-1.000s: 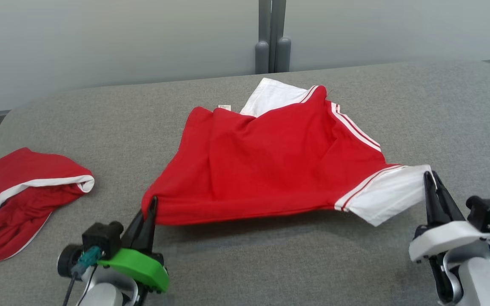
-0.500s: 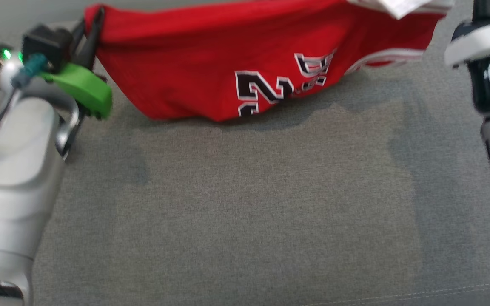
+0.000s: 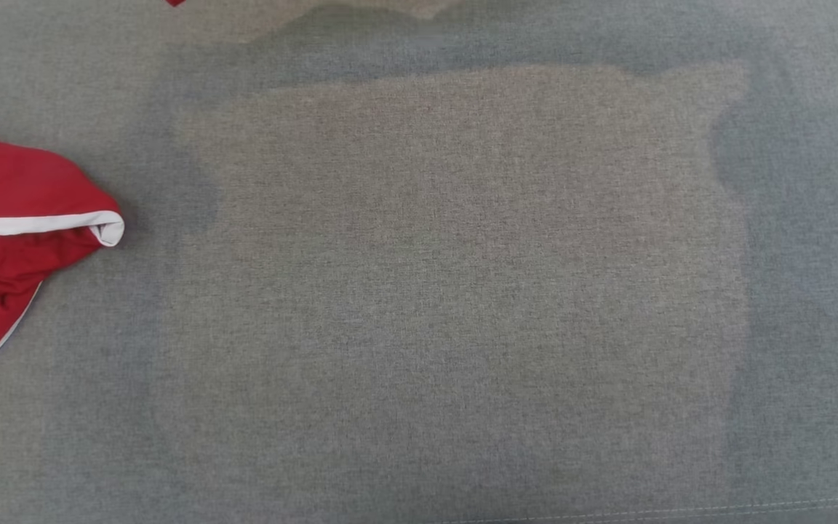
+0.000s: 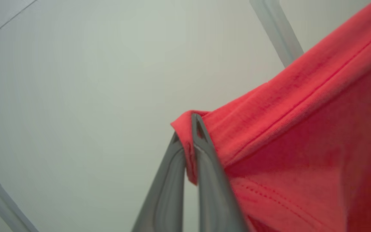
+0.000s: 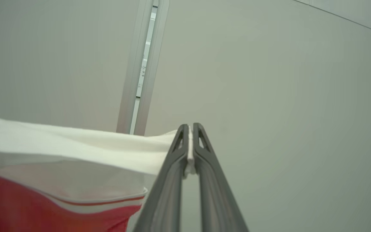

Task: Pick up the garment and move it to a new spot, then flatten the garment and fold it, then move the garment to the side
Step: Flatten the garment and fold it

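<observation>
Pinching a red-and-white knit jersey (image 4: 301, 129) at opposite ends, left gripper (image 4: 187, 129) and right gripper (image 5: 190, 127) hold it aloft, seemingly for relocating.

— What carried the work?
— A grey woven fabric surface (image 3: 419, 291), with a stitched seam (image 3: 681, 509) running along its near edge.
— And what lay on it?
— One crumpled red cloth (image 3: 4, 218) with a white band, at the far left, partly cut off by the head view's edge. Soft shadows fell across the surface's far part and right side.
</observation>
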Controlling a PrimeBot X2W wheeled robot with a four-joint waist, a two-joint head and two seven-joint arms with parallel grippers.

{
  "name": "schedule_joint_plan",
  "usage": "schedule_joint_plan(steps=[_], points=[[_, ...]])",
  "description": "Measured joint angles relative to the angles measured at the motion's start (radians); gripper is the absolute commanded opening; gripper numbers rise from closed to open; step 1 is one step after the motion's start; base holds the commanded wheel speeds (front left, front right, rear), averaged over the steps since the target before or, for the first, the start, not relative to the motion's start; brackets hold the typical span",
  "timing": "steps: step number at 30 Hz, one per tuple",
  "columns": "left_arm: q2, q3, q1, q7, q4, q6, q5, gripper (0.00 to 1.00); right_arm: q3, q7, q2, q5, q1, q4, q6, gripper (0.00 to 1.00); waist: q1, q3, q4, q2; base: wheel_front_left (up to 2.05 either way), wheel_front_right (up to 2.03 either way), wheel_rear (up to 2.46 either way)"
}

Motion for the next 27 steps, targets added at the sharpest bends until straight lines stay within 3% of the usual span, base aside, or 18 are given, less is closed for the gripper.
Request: schedule_joint_plan(steps=[12,21,27], points=[[0.024,0.003,0.054,-0.007,-0.034,-0.018,-0.015,0.0,-0.149,-0.014,-0.03,-0.154,-0.04,0.065,0.007,0.0,-0.0001,0.101,-0.034,0.0,0.0,0.0,0.0],[0.007,-0.01,0.05,-0.005,-0.023,-0.025,-0.038,0.0,-0.127,-0.014,0.0,-0.115,-0.039,0.129,0.006,0.0,-0.0001,0.172,-0.055,0.0,0.0,0.0,0.0],[-0.005,-0.006,0.014,-0.005,-0.065,-0.025,-0.039,0.0,-0.08,-0.014,0.023,-0.059,-0.062,0.099,-0.001,0.0,-0.0002,0.201,-0.067,0.0,0.0,0.0,0.0]])
